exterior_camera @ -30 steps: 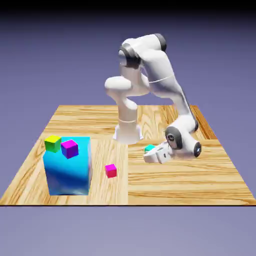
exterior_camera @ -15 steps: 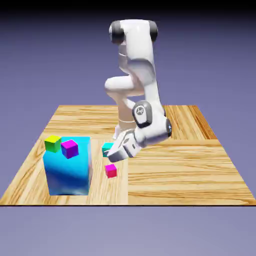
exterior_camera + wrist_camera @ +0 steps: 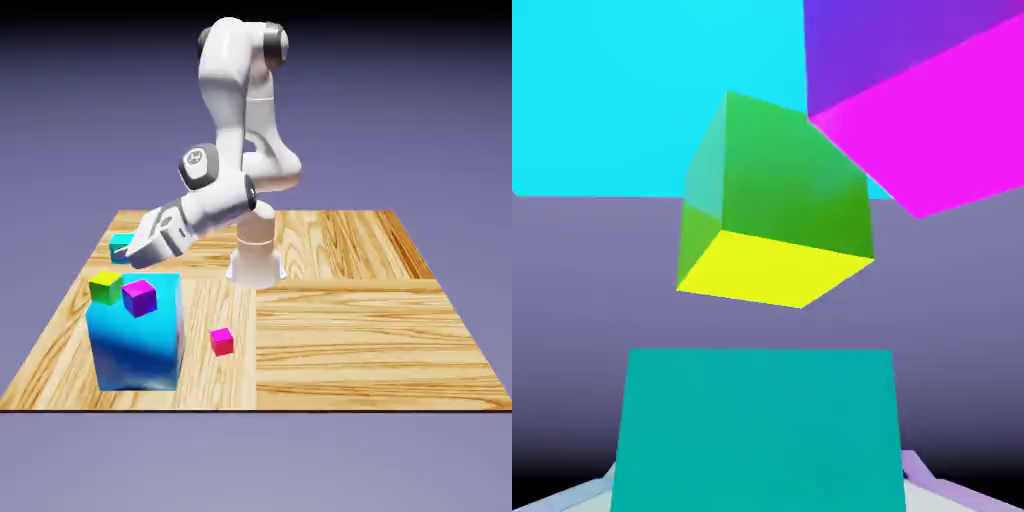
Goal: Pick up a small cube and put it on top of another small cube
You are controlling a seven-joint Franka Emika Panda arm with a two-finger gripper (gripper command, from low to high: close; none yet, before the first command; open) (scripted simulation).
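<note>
My gripper (image 3: 130, 250) is shut on the small teal cube (image 3: 121, 246), holding it in the air just above and behind the far left corner of the big blue block (image 3: 135, 345). In the hand view the teal cube (image 3: 757, 430) fills the bottom and hides most of the fingers. Beyond it sits a green-and-yellow small cube (image 3: 777, 210) on the blue block's top (image 3: 632, 90), with a purple-magenta small cube (image 3: 922, 100) beside it. From outside, the green-yellow cube (image 3: 105, 287) and the purple cube (image 3: 139, 297) sit side by side on the block.
A pink-magenta small cube (image 3: 222, 341) lies on the wooden table (image 3: 380, 340) to the right of the blue block. The robot's base (image 3: 254, 262) stands at the table's far middle.
The arm has swung from the exterior view's right to its left, carrying the teal cube up off the table and over to the blue block's far left corner. The gripper stayed shut.
</note>
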